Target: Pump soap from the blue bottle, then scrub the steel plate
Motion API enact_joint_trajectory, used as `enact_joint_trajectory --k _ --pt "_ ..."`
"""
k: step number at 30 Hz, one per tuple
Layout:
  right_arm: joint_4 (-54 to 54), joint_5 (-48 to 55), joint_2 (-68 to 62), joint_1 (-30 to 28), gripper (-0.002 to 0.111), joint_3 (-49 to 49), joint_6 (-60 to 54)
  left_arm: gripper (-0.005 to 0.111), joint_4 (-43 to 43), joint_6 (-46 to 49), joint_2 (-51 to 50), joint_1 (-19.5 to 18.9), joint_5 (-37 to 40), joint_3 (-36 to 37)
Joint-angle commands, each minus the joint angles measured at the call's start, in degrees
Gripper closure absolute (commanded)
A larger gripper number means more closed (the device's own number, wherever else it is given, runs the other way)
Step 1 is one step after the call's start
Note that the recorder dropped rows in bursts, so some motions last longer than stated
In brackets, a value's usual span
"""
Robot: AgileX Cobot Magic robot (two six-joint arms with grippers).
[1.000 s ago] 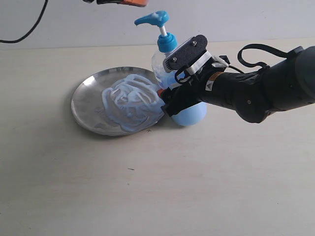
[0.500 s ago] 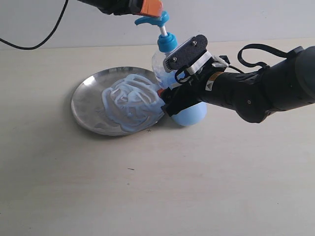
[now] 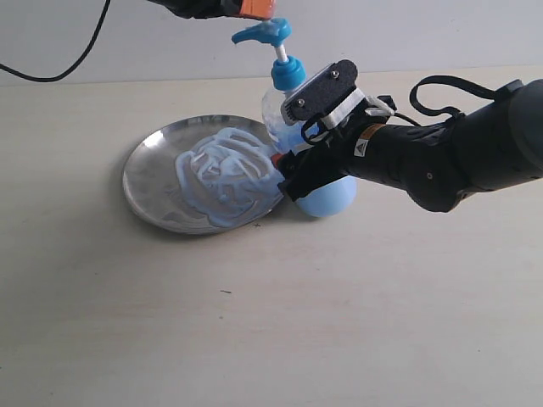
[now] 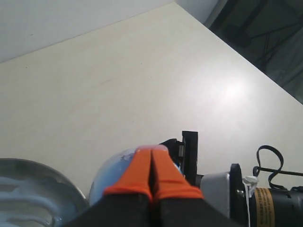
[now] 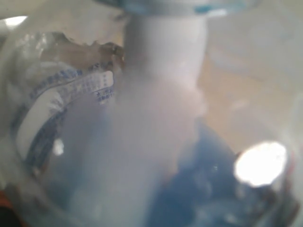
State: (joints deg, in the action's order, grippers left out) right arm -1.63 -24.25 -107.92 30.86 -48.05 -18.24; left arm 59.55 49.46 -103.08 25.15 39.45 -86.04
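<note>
Exterior, left wrist and right wrist views of a pale table point(image 3: 254, 322). The steel plate point(image 3: 153, 174) lies flat on the table left of centre, its raised rim shiny and its middle covered by swirled whitish-blue streaks of soap point(image 3: 225, 174). The blue bottle point(image 3: 278, 110) stands at the plate's right edge, touching or just beside the rim. Its bright blue pump head point(image 3: 265, 32) is uppermost and its spout points left over the plate. Below the blue collar point(image 3: 288, 73) the clear body leans slightly, and its pale blue lower part shows under the right arm. The right gripper point(image 3: 288, 153) reaches in from the right and grasps the bottle's body with its jaws spread wide around it. In the right wrist view the bottle point(image 5: 151, 132) fills the picture at close range, blurred, with a printed label point(image 5: 71, 85) on its clear wall. The left gripper point(image 3: 253, 8) enters at the top edge, directly above the pump head; whether it touches the head cannot be told. Its orange fingertips are clenched together with nothing between them, as the left wrist view shows point(image 4: 151, 163). That view looks down past them onto the bottle's pale blue shoulder point(image 4: 113, 168) and part of the plate point(image 4: 71, 189). A black cable point(image 3: 51, 64) hangs at upper left.
</note>
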Motion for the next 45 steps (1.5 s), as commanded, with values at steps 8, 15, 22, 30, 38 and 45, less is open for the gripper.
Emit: enact_joint_trajectory --k 8,15,22,30,38,45 --pt "0.5 -5.4 1.1 -0.3 0.108 -1.0 -0.7 0.107 0.7 0.4 -2.6 0.2 2.2 -0.5" --pt "0.5 -5.4 1.1 -0.3 0.108 -1.0 -0.9 0.107 -0.7 0.4 -2.7 0.2 3.5 -0.5" --pt "0.5 -5.4 1.1 -0.3 0.108 -1.0 -0.9 0.107 -0.4 0.4 -2.9 0.9 5.4 -0.5" --pt "0.5 -5.4 1.1 -0.3 0.108 -1.0 -0.9 0.107 -0.5 0.2 -2.8 1.3 7.2 -0.5" --pt "0.5 -5.4 1.1 -0.3 0.108 -1.0 -0.9 0.107 -0.4 0.1 -1.4 1.3 5.7 -0.5" --pt "0.5 -5.4 1.1 -0.3 0.108 -1.0 -0.9 0.107 -0.5 0.1 -0.1 1.3 5.1 -0.5"
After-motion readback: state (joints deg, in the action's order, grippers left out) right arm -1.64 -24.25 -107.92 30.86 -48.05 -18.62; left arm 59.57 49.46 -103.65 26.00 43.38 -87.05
